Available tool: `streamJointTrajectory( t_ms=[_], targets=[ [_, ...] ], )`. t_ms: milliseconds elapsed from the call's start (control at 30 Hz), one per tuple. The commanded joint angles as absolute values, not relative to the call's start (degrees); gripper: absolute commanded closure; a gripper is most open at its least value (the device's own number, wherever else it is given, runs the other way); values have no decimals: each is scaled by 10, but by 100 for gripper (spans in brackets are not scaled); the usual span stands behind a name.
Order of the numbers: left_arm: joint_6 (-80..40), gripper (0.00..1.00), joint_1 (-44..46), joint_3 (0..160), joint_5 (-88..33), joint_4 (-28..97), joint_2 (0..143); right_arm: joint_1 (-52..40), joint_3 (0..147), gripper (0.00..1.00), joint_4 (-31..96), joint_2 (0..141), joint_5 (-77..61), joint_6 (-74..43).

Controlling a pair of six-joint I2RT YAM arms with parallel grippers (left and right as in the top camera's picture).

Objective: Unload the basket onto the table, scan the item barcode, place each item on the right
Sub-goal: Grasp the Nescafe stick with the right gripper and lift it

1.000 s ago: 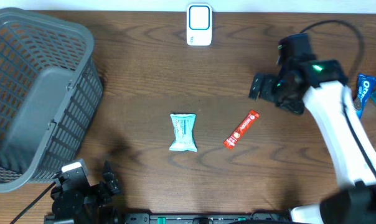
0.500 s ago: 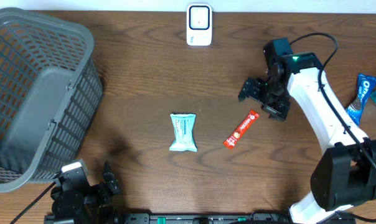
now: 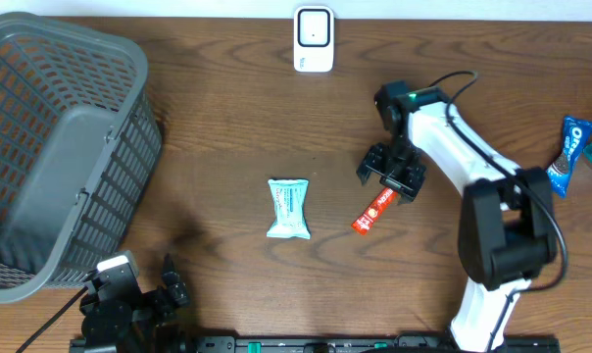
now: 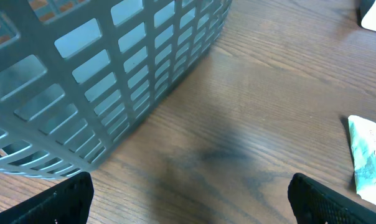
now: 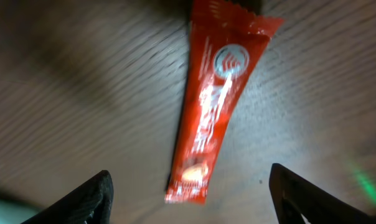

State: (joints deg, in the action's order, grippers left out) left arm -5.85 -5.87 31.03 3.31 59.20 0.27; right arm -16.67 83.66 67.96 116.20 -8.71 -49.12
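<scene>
A red stick packet point(image 3: 377, 209) lies slanted on the wooden table, right of centre. My right gripper point(image 3: 389, 178) hovers over its upper end. In the right wrist view the packet point(image 5: 216, 99) runs down between the two dark fingertips point(image 5: 91, 196), and the right gripper point(image 5: 191, 205) is open and touches nothing. A light blue packet point(image 3: 288, 208) lies at the centre. The white scanner point(image 3: 314, 39) stands at the back edge. My left gripper point(image 3: 169, 284) rests at the front left. In the left wrist view the left gripper point(image 4: 191, 205) is open over bare wood.
A large grey basket point(image 3: 61, 147) fills the left side and stands close in front of the left gripper, as the basket point(image 4: 113, 74) shows in the left wrist view. A blue biscuit packet point(image 3: 567, 152) lies at the right edge.
My right arm has swung left and towards the front, from the right side of the table to just over the red packet's upper end. The left arm has not moved.
</scene>
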Motion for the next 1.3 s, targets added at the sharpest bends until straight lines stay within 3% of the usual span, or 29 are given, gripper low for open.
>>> streamJointTrajectory(
  t_ms=[0, 100, 267, 500, 533, 800, 933, 1167, 1267],
  targets=[
    [-61, 0, -57, 309, 34, 592, 2, -173, 839, 26, 681, 1194, -71, -517],
    [-61, 0, -57, 309, 34, 592, 2, -173, 839, 30, 681, 1210, -54, -528],
    [-61, 0, -57, 309, 34, 592, 2, -174, 839, 48, 681, 1217, -11, -571],
    [-61, 0, -57, 309, 34, 592, 2, -182, 801, 87, 668, 1218, 41, -659],
    [-61, 0, -57, 309, 34, 592, 2, -185, 789, 97, 656, 1218, 44, -664],
    [-61, 0, -57, 309, 34, 592, 2, -200, 752, 99, 591, 1215, -34, -610],
    [-61, 0, -57, 309, 34, 592, 2, -199, 768, 99, 533, 1193, -166, -446],
    [-61, 0, -57, 309, 34, 592, 2, -196, 775, 99, 490, 1116, -622, -22],
    [-61, 0, -57, 309, 34, 592, 2, -196, 775, 99, 497, 1102, -625, -10]
  ],
)
